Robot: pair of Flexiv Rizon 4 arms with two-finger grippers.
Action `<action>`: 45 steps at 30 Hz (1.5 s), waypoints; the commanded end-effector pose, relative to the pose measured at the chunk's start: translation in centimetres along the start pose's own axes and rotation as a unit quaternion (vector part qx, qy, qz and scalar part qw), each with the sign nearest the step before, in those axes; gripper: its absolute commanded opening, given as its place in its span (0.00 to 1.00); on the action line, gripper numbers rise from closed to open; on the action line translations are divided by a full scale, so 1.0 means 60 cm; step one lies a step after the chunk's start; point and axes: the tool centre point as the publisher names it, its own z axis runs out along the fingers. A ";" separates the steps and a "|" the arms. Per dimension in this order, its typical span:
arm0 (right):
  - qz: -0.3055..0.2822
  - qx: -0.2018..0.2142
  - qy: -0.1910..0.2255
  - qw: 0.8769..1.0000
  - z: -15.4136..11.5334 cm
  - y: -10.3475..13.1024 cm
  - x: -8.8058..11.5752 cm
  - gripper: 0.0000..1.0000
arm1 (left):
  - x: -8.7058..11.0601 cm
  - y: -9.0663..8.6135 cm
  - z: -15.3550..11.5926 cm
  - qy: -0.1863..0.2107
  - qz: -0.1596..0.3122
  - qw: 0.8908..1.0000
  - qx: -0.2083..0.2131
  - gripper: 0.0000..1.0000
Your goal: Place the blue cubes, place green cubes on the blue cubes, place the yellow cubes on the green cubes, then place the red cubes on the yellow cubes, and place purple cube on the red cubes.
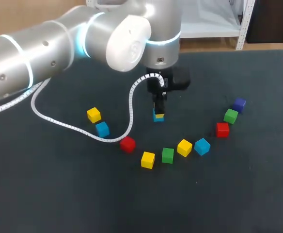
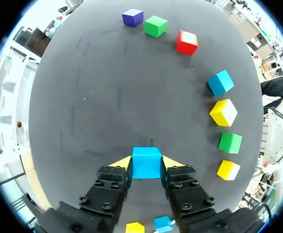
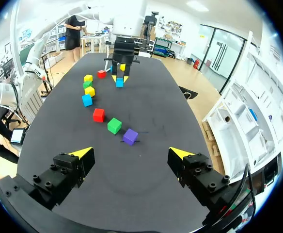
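Surface: a dark, matte counter [image 1: 59, 194] with faint scuff marks, showing best in the left wrist view.
Left claw: the left claw [image 2: 147, 165] is near the counter's middle, its yellow tips pinching a small light-blue cube [image 2: 146, 159] from two sides.
Held cube: it sits low at the counter; whether it touches the surface or hangs just above is hard to tell.
Loose cubes: a curved row in front of the left claw, from left to right: yellow cube [image 1: 93, 114], blue cube [image 1: 102, 129], red cube [image 1: 127, 144], second yellow cube [image 1: 148, 159], green cube [image 1: 167, 155], third yellow cube [image 1: 184, 147], another blue cube [image 1: 202, 146], second red cube [image 1: 222, 129], second green cube [image 1: 230, 116], purple cube [image 1: 239, 104].
Cable: a white coiled cable [image 1: 107, 137] droops from the left arm to the counter, passing just beside the blue cube and the red cube.
Right claw: the right claw [image 3: 131, 153] is spread wide and holds nothing, over the counter's end, with the purple cube ahead of it.
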 end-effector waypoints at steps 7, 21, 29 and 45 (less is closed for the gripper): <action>-0.001 0.001 -0.001 1.000 0.000 0.001 0.000 1.00 | -0.011 0.008 0.004 0.002 0.006 1.000 0.001 0.00; -0.001 0.001 -0.001 1.000 0.000 0.001 0.000 1.00 | -0.006 0.008 0.010 0.008 0.003 1.000 0.007 0.00; -0.001 0.001 -0.001 1.000 0.000 0.001 0.000 1.00 | -0.004 0.012 0.010 0.011 0.002 1.000 0.010 0.00; -0.001 0.001 -0.001 1.000 0.000 0.001 0.000 1.00 | -0.003 0.016 0.008 0.013 0.001 1.000 0.011 0.12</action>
